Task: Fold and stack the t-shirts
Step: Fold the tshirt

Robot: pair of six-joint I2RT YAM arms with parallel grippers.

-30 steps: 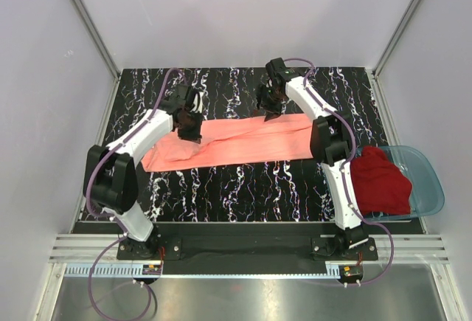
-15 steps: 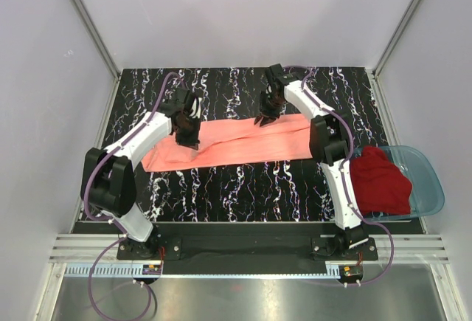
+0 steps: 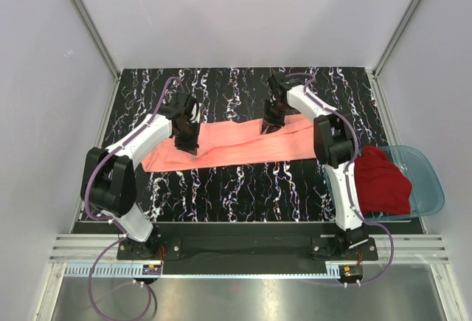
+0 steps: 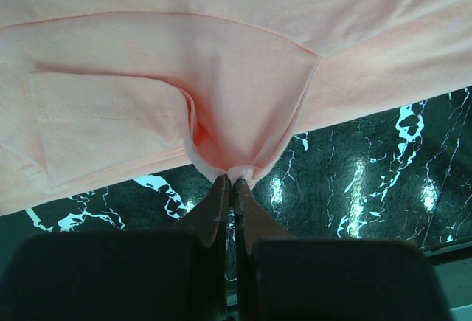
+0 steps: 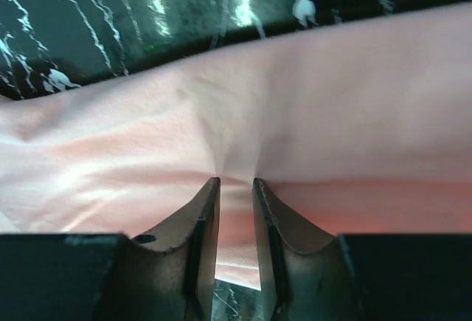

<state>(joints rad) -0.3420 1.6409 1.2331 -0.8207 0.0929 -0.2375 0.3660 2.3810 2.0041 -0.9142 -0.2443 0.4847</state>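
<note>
The salmon-pink t-shirt (image 3: 236, 145) lies as a long band across the black marbled table. My left gripper (image 3: 187, 144) is shut on a bunched fold of it near its left part. In the left wrist view the left gripper (image 4: 231, 181) pinches a pucker of pink cloth (image 4: 221, 99) just above the table. My right gripper (image 3: 271, 122) is over the shirt's right part. In the right wrist view the right gripper (image 5: 235, 182) has narrowly spaced fingers with pink cloth (image 5: 332, 114) puckering between the tips. The dark red t-shirt (image 3: 380, 181) lies crumpled at the right.
A translucent blue plastic basin (image 3: 430, 181) sits at the table's right edge under the dark red shirt. The black marbled table (image 3: 243, 188) shows in front of and behind the pink shirt. White walls enclose the table on three sides.
Both grippers have moved toward the near edge, drawing the pink shirt's far edge over itself. The dark red shirt and basin have not moved.
</note>
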